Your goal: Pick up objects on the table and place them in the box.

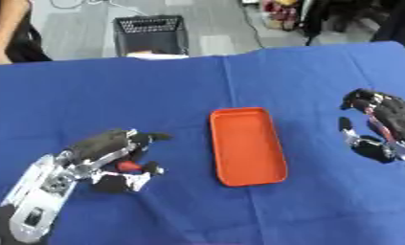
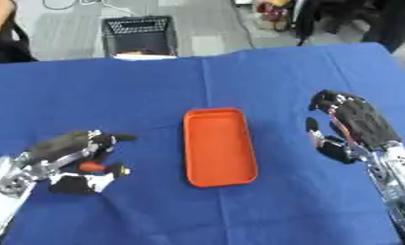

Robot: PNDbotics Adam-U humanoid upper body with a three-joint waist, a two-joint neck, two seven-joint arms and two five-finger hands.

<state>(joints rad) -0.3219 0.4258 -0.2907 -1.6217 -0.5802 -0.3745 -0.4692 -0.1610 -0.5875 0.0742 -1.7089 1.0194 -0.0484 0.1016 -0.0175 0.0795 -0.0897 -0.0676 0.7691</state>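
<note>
Two hands: one at the lower left of the frame, one at the right edge, both over the blue cloth-covered tabletop (image 1: 155, 95).
Left hand (image 1: 113, 146): lower left, black fingers and silver arm coming in from the bottom corner; its fingers and thumb are curled round a small red object (image 1: 128, 166), of which only a red patch shows between them.
Small red object: lower left, inside the left hand's grasp, just above the cloth; its shape cannot be made out.
Orange box (image 1: 247, 146): centre of the frame, a shallow rectangular orange plastic tray with rounded corners, lying flat on the cloth, long side running top to bottom, nothing visible inside; well apart from both hands.
Right hand (image 2: 356, 122): right edge, middle height, back of the hand toward the camera, fingers relaxed and spread, holding nothing.
Black crate (image 1: 151, 34): upper left, on the grey floor beyond the tabletop's far edge.
</note>
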